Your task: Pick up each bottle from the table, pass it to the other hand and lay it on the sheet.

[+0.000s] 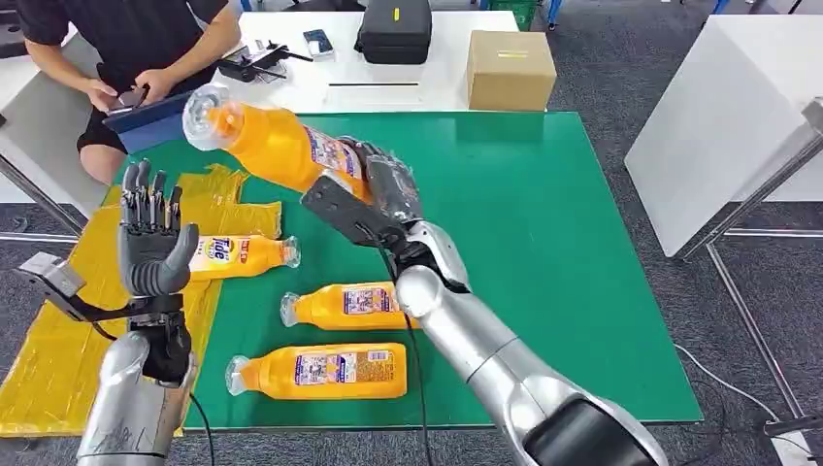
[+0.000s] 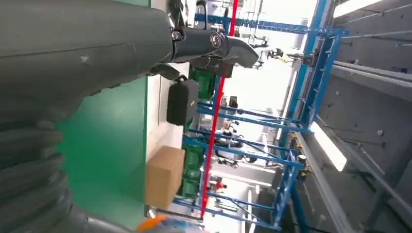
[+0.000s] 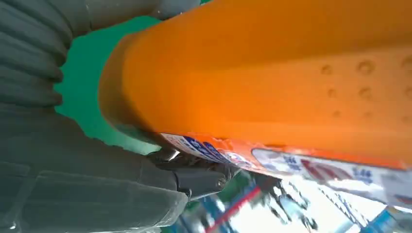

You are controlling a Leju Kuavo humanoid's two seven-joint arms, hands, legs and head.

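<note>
Bottle (image 1: 277, 146) number one, orange with a clear cap, is up in the air over the green bench (image 1: 543, 252), tilted with its cap toward the far left, and the right hand (image 1: 383, 189) has its fingers (image 1: 396, 190) wrapped round the lower body. From the right wrist the same orange body and its printed label sit right against the grey thumb. The left hand (image 1: 150, 238) is raised upright beside the yellow sheet (image 1: 58, 359), fingers apart and grasping nothing. One bottle (image 1: 238, 255) lies with its base on the sheet's edge, cap on the green. Two more bottles (image 1: 345, 305) (image 1: 320, 371) lie on their sides on the green. All are of opaque orange plastic. A cardboard box (image 1: 510, 70) and a black case (image 1: 393, 31) sit behind, near a seated person (image 1: 126, 58).
</note>
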